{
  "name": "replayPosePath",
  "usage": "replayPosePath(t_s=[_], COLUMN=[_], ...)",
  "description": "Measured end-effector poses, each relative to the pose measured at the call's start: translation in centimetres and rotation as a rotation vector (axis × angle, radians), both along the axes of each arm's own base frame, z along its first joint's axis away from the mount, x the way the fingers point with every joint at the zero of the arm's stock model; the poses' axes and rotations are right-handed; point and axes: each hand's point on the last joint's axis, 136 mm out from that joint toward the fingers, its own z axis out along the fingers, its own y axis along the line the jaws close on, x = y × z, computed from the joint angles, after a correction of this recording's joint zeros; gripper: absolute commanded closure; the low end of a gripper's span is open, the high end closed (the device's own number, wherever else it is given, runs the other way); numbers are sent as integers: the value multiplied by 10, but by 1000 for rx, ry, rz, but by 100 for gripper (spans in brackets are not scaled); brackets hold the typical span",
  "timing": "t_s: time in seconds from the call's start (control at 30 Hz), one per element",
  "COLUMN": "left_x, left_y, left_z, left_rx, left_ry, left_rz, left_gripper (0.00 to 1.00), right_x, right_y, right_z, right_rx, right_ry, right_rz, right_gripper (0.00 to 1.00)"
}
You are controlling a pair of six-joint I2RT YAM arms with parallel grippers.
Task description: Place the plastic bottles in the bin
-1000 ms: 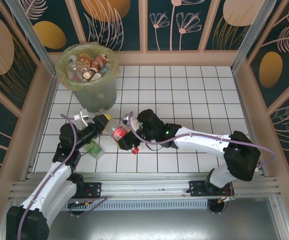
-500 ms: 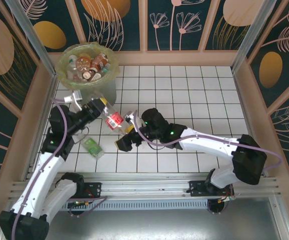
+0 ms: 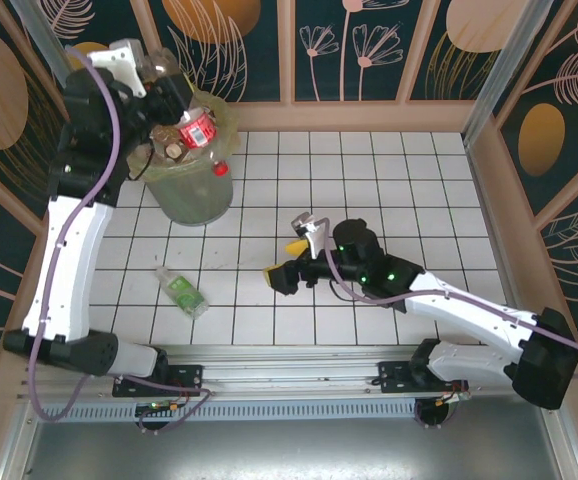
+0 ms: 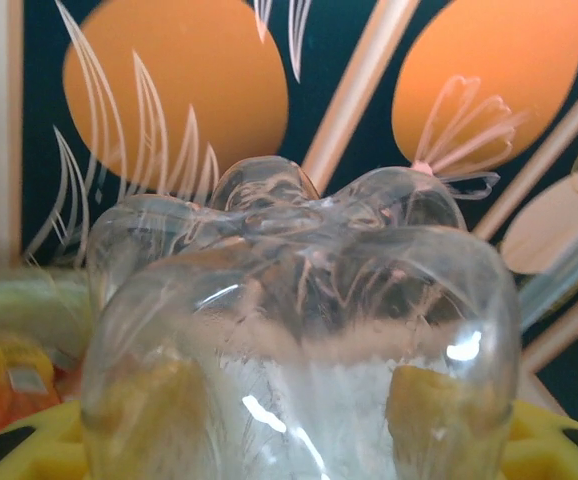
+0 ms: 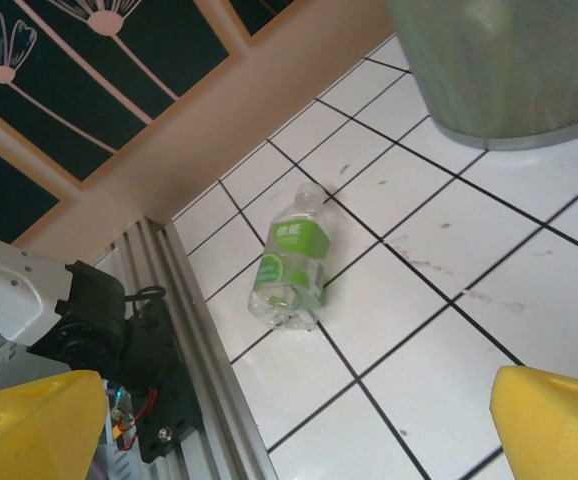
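Plastic bottle, clear, red-labelled (image 3: 197,130), pinched by left gripper (image 3: 172,97) over round grey-green bin (image 3: 197,195), upper left.
Next, likely: release (right gripper (image 3: 284,263) spread, empty); green-labelled bottle (image 3: 182,291) lies lower left.

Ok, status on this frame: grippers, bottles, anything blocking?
Left gripper shut on red-label bottle, over the bin. Right gripper open, empty. Green-label bottle lying on the tiles. Nothing in the way.

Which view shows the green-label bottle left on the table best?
Right wrist. The green-label bottle lies large and unobstructed on the white tiles, with its label and crumpled clear body easy to read. Top external shows it only small, lying alone on the near-left tiles.
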Motion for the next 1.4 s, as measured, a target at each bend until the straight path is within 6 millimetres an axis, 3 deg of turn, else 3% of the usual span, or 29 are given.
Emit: replayPosePath(t_s=[0.13,0.23,0.63,0.97,1.2,1.4], left_x=[30,56,134,154,162,159], left_y=[7,13,15,11,7,4], left_z=[6,-1,-77,-131,-172,-164], left_rx=[79,147,348,459,495,457], left_ry=[-15,-10,115,225,318,306], left_rz=[65,122,186,146,106,102], left_gripper=[51,52,47,30,13,10], right_x=[2,3,6,9,11,11], right_y=[-10,-13,-16,-16,-14,-14], right_z=[-1,-2,-1,-6,-16,-17], right_rx=[2,-1,1,-10,-34,-35], right_ry=[-2,-1,0,12,34,36], right_rz=[-26,-35,-50,-60,-61,-62], right_gripper=[1,1,1,1,1,2])
